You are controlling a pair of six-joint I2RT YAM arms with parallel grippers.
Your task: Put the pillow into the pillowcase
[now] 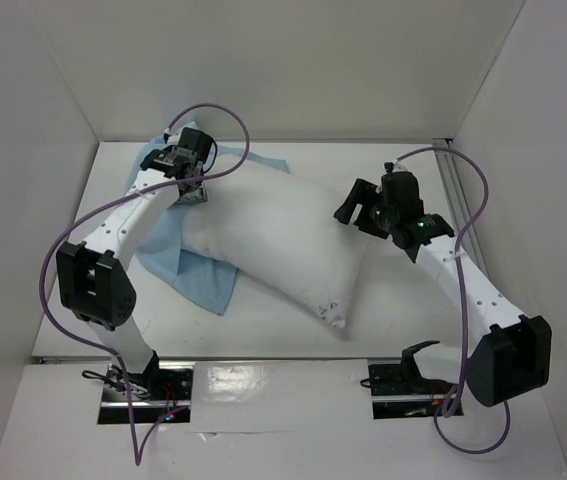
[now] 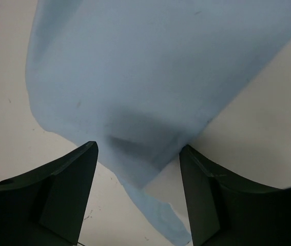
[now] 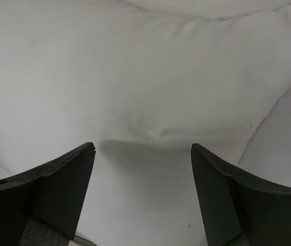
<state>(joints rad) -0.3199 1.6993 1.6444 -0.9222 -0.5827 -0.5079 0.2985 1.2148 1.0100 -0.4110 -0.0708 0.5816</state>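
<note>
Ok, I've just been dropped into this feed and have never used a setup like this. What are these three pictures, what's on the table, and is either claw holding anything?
These are two white robot arms, the left arm and the right arm, bolted at the near edge of a table. Each ends in a two-finger gripper. The wide picture comes from a fixed camera above and behind them. The other two come from cameras on the wrists, so the dark shapes at the bottom are that gripper's own fingers. On the table lies a big white pillow, with a thin light-blue pillowcase showing from under its left end. The left gripper is over the blue cloth and the right gripper is over the pillow. Both are open and neither holds anything.
</note>
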